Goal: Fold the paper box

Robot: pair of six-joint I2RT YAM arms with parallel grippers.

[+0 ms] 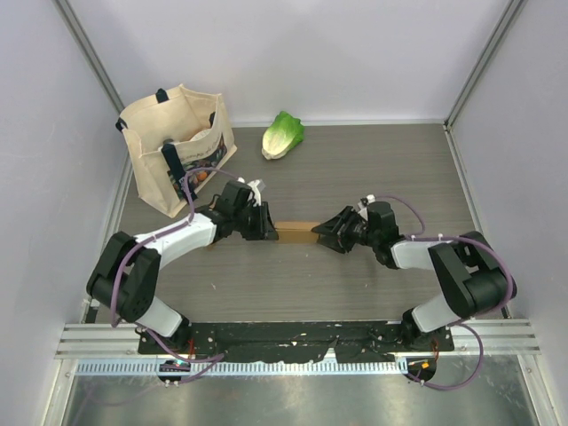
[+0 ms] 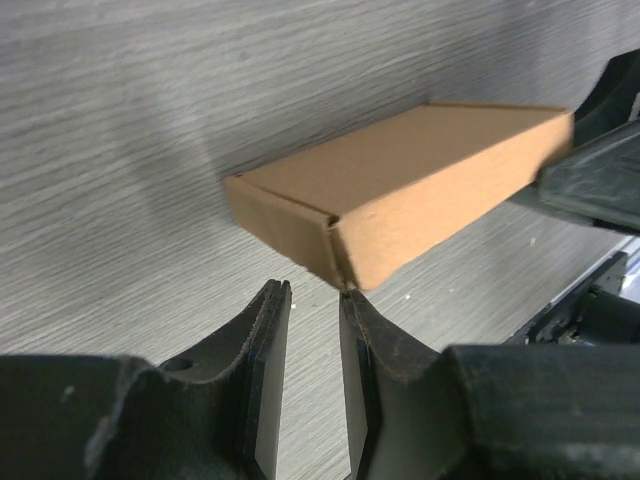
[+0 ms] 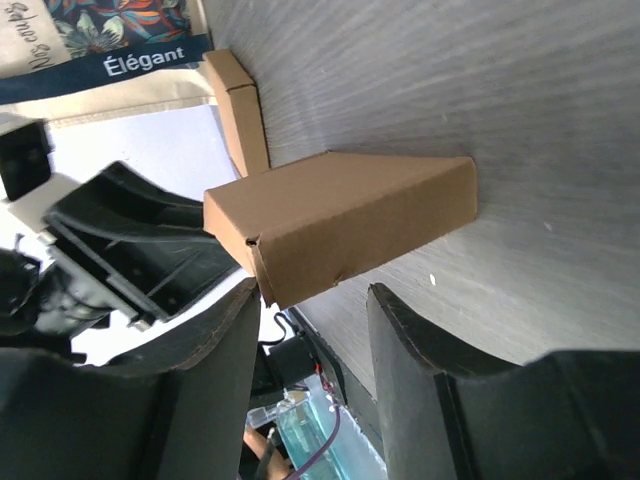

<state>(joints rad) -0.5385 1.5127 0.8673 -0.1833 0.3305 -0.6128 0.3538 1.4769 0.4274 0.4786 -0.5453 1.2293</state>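
On the table (image 1: 373,169) lies the paper box (image 1: 295,232), between the grippers. The left gripper (image 2: 315,295) has only a thin gap and holds nothing, one tip at a box corner. The right gripper (image 1: 319,232) gapes wide, empty. A hard push could slide or squash the box.

Overhead camera looked down on the table (image 1: 355,177); both wrist cameras closely faced the paper box (image 2: 400,190) from opposite ends.

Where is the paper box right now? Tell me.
In the top view the paper box is at mid-table, directly between the left hand and the right hand; the lettuce and tote bag are farther back.
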